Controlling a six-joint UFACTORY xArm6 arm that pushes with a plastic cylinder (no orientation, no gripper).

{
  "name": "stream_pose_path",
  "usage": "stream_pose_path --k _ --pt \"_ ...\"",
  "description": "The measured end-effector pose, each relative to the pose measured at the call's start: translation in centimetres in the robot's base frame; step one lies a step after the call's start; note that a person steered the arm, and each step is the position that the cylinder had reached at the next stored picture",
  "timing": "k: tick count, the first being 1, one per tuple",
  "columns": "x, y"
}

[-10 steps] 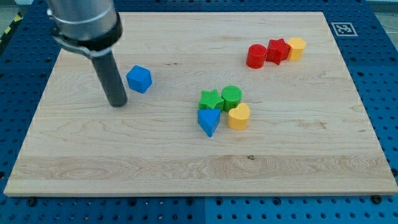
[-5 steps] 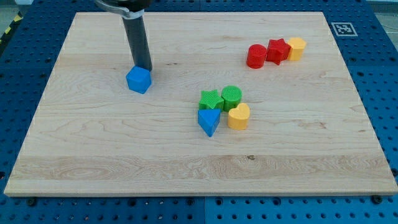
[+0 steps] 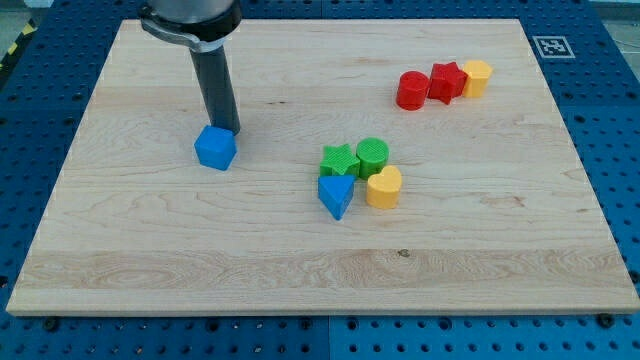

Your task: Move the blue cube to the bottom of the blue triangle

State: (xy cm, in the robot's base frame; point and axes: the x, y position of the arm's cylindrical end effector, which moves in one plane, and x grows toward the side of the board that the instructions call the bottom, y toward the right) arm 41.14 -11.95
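On the pale wooden desk (image 3: 150, 250), my tip (image 3: 226, 131) touches the top edge of the small blue plastic cube (image 3: 215, 148). It has no fingers. Well to the view's right lies the blue plastic triangle (image 3: 336, 194).

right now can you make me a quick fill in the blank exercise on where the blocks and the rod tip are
1. My tip touches the top-right edge of the ____ cube.
2. The blue triangle sits directly below the green ____.
3. The yellow heart lies to the view's ____ of the blue triangle.
4. At the view's top right, three blocks form a row: two red, one ____.

Missing words: blue; star; right; yellow
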Motion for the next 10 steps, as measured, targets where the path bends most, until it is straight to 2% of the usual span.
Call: stream_pose_path --k 3,5,6,9,10 --pt "1.3 0.0" --pt "1.5 -3.5" --pt "4.2 -3.1" --pt "7.7 -2.8" --pt "8.9 -0.8"
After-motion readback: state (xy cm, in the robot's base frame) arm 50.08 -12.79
